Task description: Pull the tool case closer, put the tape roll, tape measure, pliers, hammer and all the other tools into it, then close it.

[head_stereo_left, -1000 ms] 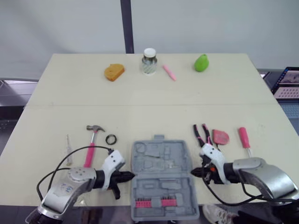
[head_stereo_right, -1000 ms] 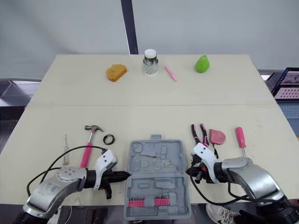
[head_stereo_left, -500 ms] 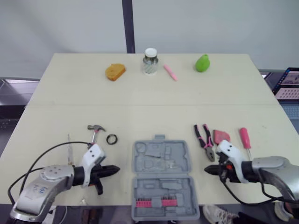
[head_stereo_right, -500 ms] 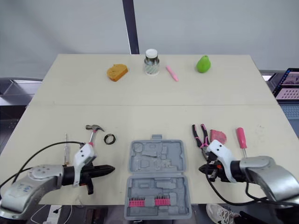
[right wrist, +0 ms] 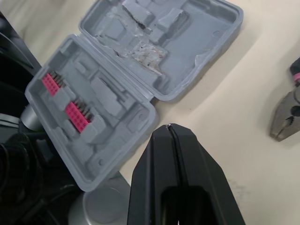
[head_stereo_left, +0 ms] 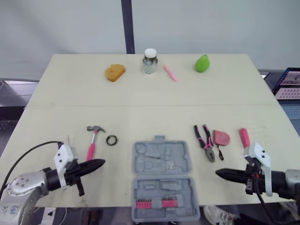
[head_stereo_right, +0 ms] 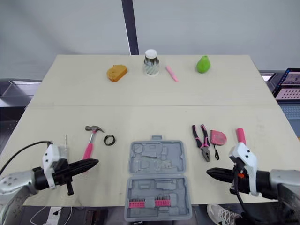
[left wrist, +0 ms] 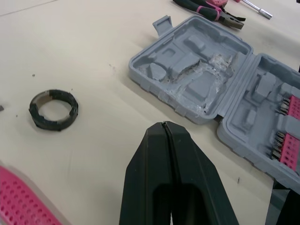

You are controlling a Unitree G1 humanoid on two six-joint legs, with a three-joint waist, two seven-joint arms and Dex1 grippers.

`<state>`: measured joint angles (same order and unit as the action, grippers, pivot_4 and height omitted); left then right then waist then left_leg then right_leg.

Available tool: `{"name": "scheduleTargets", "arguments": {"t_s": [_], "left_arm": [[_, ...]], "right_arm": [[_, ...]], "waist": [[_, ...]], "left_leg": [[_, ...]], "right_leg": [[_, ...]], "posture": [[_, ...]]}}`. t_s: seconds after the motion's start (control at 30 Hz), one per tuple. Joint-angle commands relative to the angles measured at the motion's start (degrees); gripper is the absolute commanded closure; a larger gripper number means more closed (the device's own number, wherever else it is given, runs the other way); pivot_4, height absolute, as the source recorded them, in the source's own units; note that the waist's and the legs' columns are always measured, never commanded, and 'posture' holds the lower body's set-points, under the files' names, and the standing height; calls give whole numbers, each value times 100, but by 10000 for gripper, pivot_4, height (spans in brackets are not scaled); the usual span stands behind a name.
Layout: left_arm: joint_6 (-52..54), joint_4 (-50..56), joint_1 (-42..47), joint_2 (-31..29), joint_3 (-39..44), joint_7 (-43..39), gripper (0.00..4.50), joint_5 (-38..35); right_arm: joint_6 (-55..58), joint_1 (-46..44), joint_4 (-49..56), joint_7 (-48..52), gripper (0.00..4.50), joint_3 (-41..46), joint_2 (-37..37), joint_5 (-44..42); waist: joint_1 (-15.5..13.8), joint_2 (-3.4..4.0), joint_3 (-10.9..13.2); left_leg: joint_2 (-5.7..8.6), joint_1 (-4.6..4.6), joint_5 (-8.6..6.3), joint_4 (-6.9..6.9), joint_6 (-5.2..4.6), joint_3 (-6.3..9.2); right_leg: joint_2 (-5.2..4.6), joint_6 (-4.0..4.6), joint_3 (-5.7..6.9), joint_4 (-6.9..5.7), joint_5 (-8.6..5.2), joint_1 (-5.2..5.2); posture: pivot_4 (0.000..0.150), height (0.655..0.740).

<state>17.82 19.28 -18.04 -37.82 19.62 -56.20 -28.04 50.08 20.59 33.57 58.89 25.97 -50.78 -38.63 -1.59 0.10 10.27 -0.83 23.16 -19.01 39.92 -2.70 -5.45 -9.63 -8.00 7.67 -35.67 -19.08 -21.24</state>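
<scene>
The grey tool case [head_stereo_left: 162, 176] lies open at the table's front, its lower half with pink bits hanging over the edge. Left of it are the pink-handled hammer [head_stereo_left: 92, 140] and the black tape roll [head_stereo_left: 111, 139]. To its right lie the pliers [head_stereo_left: 205, 142], the red tape measure [head_stereo_left: 221, 138] and a pink screwdriver [head_stereo_left: 243, 136]. My left gripper [head_stereo_left: 101, 162] is shut and empty, well left of the case, pointing at it beside the hammer handle [left wrist: 23, 201]. My right gripper [head_stereo_left: 219, 173] is shut and empty, right of the case, below the pliers [right wrist: 286, 117].
A thin small screwdriver [head_stereo_right: 65, 139] lies at the far left by my left wrist. Along the table's back stand an orange sponge [head_stereo_left: 114, 72], a jar [head_stereo_left: 149, 62], a pink marker [head_stereo_left: 169, 73] and a green object [head_stereo_left: 202, 63]. A laptop [head_stereo_left: 288, 83] sits off the right edge.
Both grippers have drawn back from the case's sides, the left one leftwards and the right one rightwards. The case has stayed in place.
</scene>
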Motion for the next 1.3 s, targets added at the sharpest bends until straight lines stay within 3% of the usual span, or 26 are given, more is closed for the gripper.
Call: {"name": "scheduleTargets", "arguments": {"t_s": [0.03, 0.23, 0.27, 0.37, 0.57, 0.6, 0.9, 1.17, 1.3], "left_arm": [[-464, 79, -299, 154, 170, -65, 44520, -32], [-982, -104, -784, 217, 191, -166, 44520, 74], [-1019, -118, -822, 212, 189, -175, 44844, 65], [-1032, -115, -895, 172, 144, -199, 35994, 28], [-862, 35, -911, 169, 58, -173, 5059, -91], [-851, 61, -919, 167, 48, -168, 211, -93], [-752, 201, -950, 140, 55, 16, 211, -17], [1036, 564, -104, -1133, -169, -138, 211, -481], [1865, 625, 398, -1971, -672, -35, 211, -90]], "right_arm": [[-31, 289, 218, -200, 45000, 260, 193, -141], [-260, 883, 301, -257, 45000, 237, 288, 11], [-308, 941, 278, -261, 42502, 226, 283, 56], [-448, 1064, 208, -234, 31656, 192, 269, 158], [-568, 1068, 157, -186, 1104, 166, 219, 223], [-588, 1073, 156, -179, 0, 169, 213, 230], [-883, 1153, 227, -12, 0, 304, 214, 206], [-2181, 835, 587, 186, 0, 315, 589, 312], [-2780, 840, 638, 353, 0, 106, 820, 304]], "waist": [[-1, 0, 0], [8, 0, -1], [8, 0, -1], [6, 0, -1], [9, 0, -1], [9, 0, -1], [8, 0, -1], [-17, 0, -1], [10, -1, -1]], "left_leg": [[0, 0, -3, 0, -1, 0], [-1, -1, -6, 0, -1, -2], [-1, -2, -6, 0, 0, -2], [-2, -2, -9, 0, -3, -3], [-2, -2, -12, 0, -2, -1], [-2, -2, -12, 0, -2, -1], [-2, -2, -11, 0, -3, -1], [-2, -4, -11, 2, -1, 3], [-2, -5, -10, -1, 2, 3]], "right_leg": [[-3, 0, -4, 1, 0, 1], [-3, 1, -7, 4, -1, 0], [-4, 1, -8, 4, -1, 0], [-4, 1, -7, 4, -1, -1], [-8, 2, -11, 5, -1, -1], [-8, 2, -11, 4, -1, -1], [-4, 2, -8, 4, -1, 0], [2, 2, -5, -1, -1, 1], [13, 2, -1, -21, -1, 4]], "posture": [[1500, 6950], [1500, 6950], [1500, 6950], [1500, 6950], [1500, 6950], [1500, 6950], [1500, 6950], [1500, 6950], [1500, 6950]]}}
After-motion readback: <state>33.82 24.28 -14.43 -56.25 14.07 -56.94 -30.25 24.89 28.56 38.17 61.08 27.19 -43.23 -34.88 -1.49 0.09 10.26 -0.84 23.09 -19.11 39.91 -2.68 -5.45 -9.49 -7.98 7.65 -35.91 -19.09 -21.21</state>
